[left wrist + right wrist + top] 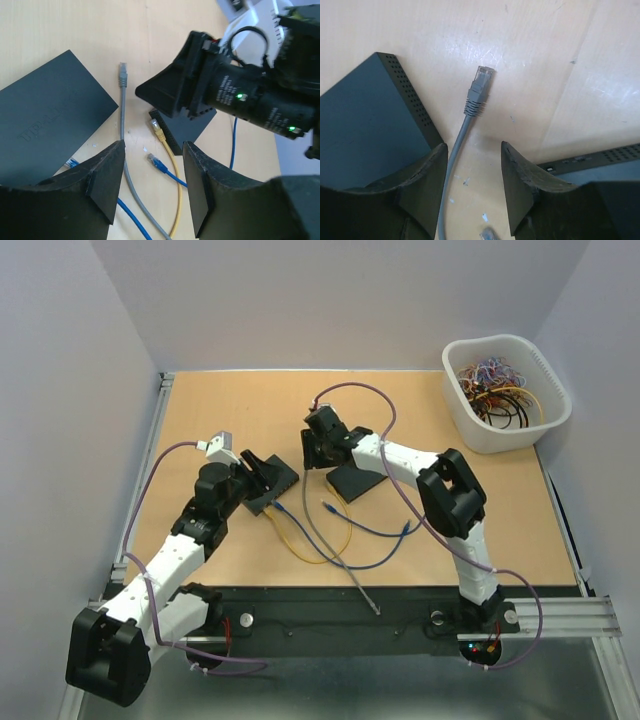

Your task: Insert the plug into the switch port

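Observation:
A grey plug (480, 82) lies flat on the wooden table, and its grey cable (455, 150) runs back between the fingers of my right gripper (472, 150). The jaws stand open, the cable close to the left finger and not clamped. One black switch (365, 130) lies left of the plug, a second switch (600, 160) at the right. From above, the right gripper (318, 452) hangs between the two switches (268, 482) (355, 482). My left gripper (153, 146) is open and empty above the left switch (45, 125).
A yellow plug (157, 127) and a blue plug (155, 161) lie beside the right switch, their cables looping toward the near edge (320, 550). A white tub (505, 395) of cables stands at the back right. Another blue plug (405, 528) lies near the right arm.

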### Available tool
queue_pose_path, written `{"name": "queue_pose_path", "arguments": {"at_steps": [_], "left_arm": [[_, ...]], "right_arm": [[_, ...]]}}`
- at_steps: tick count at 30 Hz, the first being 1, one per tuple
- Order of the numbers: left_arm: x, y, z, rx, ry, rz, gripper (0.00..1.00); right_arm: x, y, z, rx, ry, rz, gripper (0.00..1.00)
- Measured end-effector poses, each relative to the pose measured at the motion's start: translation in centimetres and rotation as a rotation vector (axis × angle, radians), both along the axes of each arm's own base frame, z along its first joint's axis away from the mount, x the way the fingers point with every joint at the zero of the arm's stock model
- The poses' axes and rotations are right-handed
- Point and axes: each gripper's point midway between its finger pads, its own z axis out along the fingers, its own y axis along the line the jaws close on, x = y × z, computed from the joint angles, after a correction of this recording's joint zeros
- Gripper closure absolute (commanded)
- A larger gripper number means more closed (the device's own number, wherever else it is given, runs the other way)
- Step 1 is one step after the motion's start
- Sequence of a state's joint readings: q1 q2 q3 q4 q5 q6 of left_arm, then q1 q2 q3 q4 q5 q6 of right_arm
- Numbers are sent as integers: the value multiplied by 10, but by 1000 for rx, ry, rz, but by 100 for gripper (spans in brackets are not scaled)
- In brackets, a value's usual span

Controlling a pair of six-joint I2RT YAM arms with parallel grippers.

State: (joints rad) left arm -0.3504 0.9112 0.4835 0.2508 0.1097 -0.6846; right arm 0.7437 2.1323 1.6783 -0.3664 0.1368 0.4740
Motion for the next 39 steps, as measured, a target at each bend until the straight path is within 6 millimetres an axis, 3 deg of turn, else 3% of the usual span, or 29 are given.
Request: {"name": "queue_pose_path", "arguments": {"at_steps": [4, 12, 19, 27, 34, 39], "left_arm": [[1, 1, 1, 3, -5, 1, 40], [2, 3, 1, 6, -10, 2, 40], [2, 4, 2, 7, -13, 3, 40], [1, 4, 0, 8, -10, 1, 40], [1, 6, -3, 12, -6, 4, 40], [1, 5, -2, 7, -11, -1, 40]], "right_arm": [[1, 7, -22, -8, 37, 16, 49], [2, 14, -38, -10, 61, 30, 54], [3, 15, -41, -9, 64, 25, 78], [7, 20, -43, 4, 55, 19, 99], [6, 17, -43, -8, 26, 17, 100], [-21, -7, -36, -44, 39, 32, 100]]}}
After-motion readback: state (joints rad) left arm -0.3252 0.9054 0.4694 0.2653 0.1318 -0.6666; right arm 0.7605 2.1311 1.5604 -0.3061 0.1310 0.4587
